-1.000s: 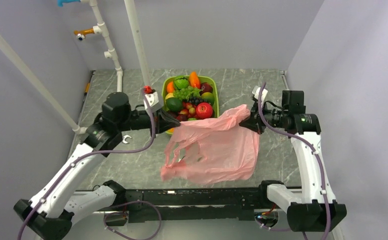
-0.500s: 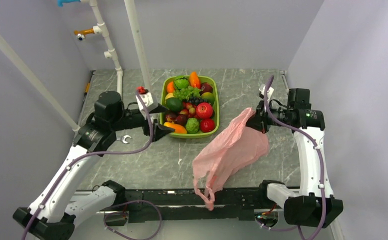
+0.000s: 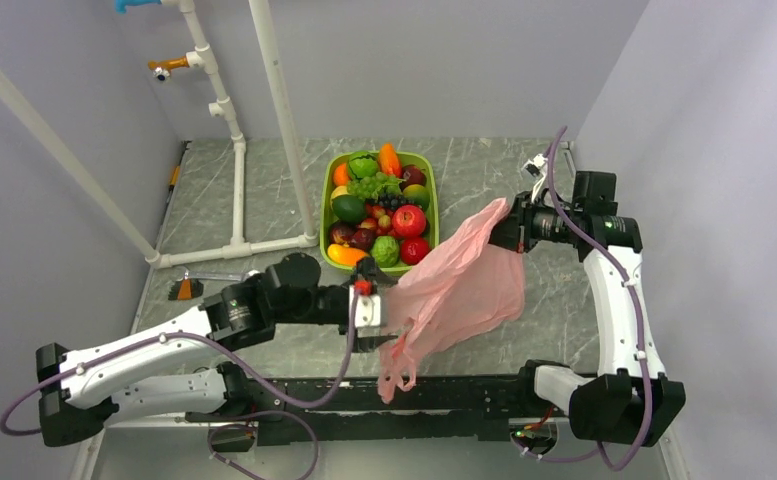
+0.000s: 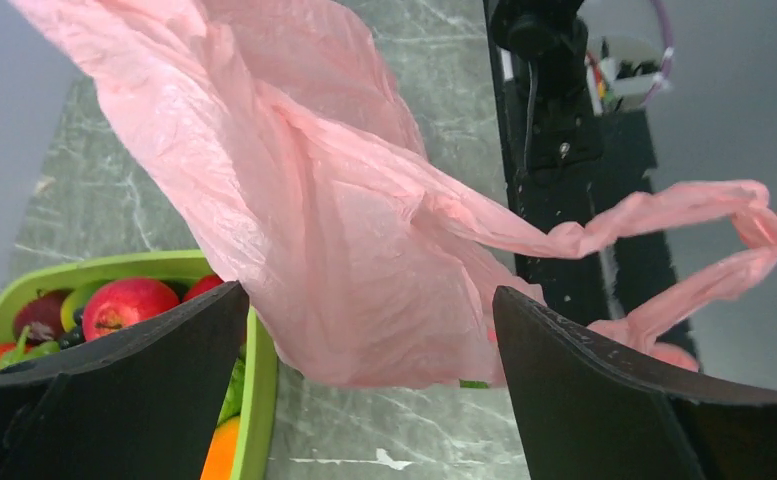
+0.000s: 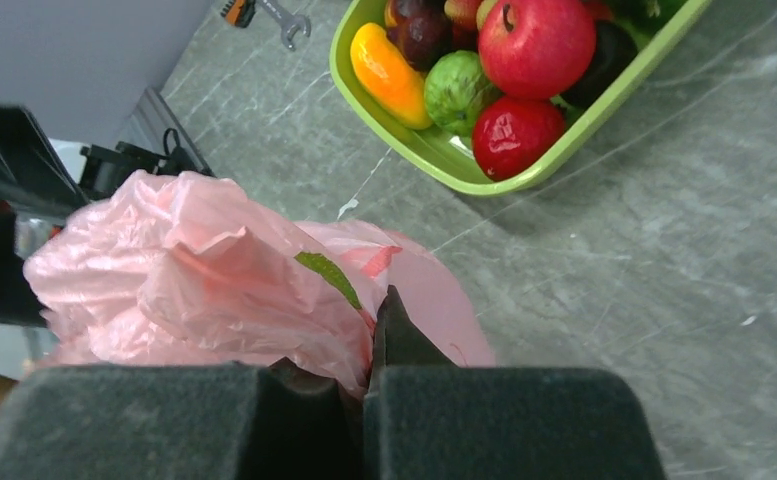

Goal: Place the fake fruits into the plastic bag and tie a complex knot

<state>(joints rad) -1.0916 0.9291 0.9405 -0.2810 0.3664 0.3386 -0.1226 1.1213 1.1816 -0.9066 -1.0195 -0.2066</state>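
The pink plastic bag (image 3: 459, 285) hangs crumpled from my right gripper (image 3: 509, 225), which is shut on its upper corner. One handle loop (image 3: 396, 375) dangles over the table's front edge. In the right wrist view the jaws (image 5: 369, 335) pinch bunched pink film (image 5: 204, 280). My left gripper (image 3: 382, 315) stands open, level with the bag's lower left side. In the left wrist view its wide-apart fingers (image 4: 369, 300) frame the bag (image 4: 344, 260) without touching it, and the handle loops (image 4: 744, 215) trail right. The fake fruits (image 3: 379, 205) fill the lime-green tray (image 3: 326, 200). No knot shows.
A white pipe frame (image 3: 239, 245) stands on the table's left half, with a small orange tool (image 3: 182, 290) in front of it. A black rail (image 3: 454, 395) runs along the front edge between the arm bases. The tray's near rim (image 5: 444, 165) lies just beyond the bag.
My left gripper opened and let go of the bag, then swung from beside the tray down toward the front. The bag collapsed and now hangs from the right gripper alone.
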